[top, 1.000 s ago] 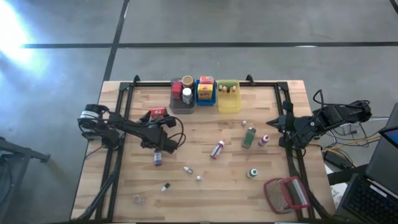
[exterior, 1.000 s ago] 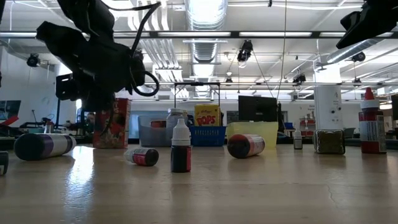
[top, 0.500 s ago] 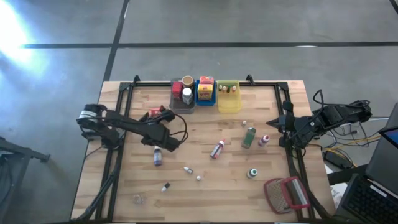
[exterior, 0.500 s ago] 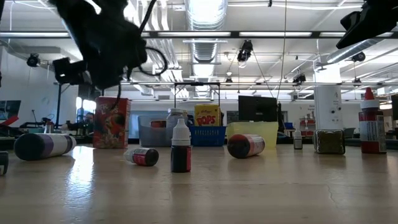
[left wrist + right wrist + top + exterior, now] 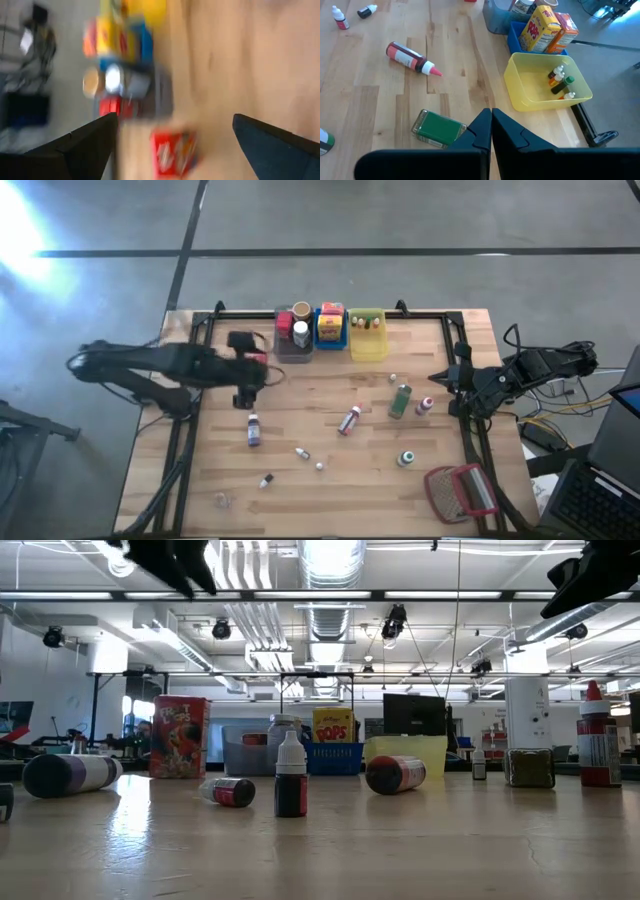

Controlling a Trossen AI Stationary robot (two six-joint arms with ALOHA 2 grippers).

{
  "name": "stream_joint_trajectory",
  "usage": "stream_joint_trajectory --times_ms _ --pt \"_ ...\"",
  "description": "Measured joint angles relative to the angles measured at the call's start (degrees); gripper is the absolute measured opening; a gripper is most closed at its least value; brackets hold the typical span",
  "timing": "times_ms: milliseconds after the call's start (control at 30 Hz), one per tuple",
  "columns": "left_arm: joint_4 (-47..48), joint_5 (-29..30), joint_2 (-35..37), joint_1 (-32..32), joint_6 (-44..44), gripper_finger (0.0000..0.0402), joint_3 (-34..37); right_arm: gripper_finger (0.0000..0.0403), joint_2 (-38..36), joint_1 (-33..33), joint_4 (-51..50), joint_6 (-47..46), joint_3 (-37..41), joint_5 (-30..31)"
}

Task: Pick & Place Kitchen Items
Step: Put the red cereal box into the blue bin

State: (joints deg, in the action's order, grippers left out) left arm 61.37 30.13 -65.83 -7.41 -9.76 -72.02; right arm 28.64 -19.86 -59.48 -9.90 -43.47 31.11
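Observation:
The red packet (image 5: 258,358) stands upright on the table near the grey bin, also seen as red packet (image 5: 180,737) and red packet (image 5: 172,152). My left gripper (image 5: 244,370) hangs open well above it, touching nothing. Loose on the wood lie a purple bottle (image 5: 253,430), a red bottle (image 5: 412,57), a green bottle (image 5: 439,129) and several tiny bottles (image 5: 300,452). A green-capped jar (image 5: 406,458) stands toward the near right. My right gripper (image 5: 490,125) waits shut and empty over the table's right edge.
A grey bin (image 5: 293,336), a blue bin (image 5: 331,330) with boxes and a yellow bin (image 5: 547,82) with tiny bottles stand in a row at the far edge. A red-framed mesh object (image 5: 460,492) lies at the near right corner. Black rails frame the table.
My left gripper, open throughout, has risen steeply from lower above the table near the red packet, drawn back toward the far left, and rolled about its own axis. In the low view its fingers still show at the top edge. The red packet stays standing where it was.

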Motion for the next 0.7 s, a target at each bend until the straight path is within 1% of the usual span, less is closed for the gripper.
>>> stream_joint_trajectory --times_ms 67,133,233,367,533,633,700 --pt "-7.68 -3.16 5.25 0.41 0.58 0.0399 2.99 0.0008 0.00 -0.01 -0.02 -0.01 -0.01 0.00" --pt "-14.23 -4.98 9.94 1.15 2.50 0.0399 6.86 0.0008 0.00 -0.02 -0.02 -0.01 0.01 0.00" --pt "-20.87 -5.63 15.68 3.28 8.12 0.0399 13.52 0.0008 0.00 0.00 -0.02 -0.01 0.01 0.00" --pt "-29.44 -6.21 20.43 5.83 15.62 0.0399 22.52 0.0008 0.00 -0.01 -0.02 0.00 0.00 0.00" --pt "-33.82 -6.13 26.39 6.16 16.95 0.0399 28.24 0.0008 0.00 -0.02 -0.02 -0.01 0.00 0.00" --pt "-32.56 -8.64 28.65 5.83 16.99 0.0399 29.53 0.0008 0.00 -0.01 -0.02 0.00 -0.01 0.00" --pt "-29.74 -9.24 29.23 5.75 17.09 0.0399 29.78 0.0008 0.00 -0.02 -0.01 0.00 0.00 0.00"
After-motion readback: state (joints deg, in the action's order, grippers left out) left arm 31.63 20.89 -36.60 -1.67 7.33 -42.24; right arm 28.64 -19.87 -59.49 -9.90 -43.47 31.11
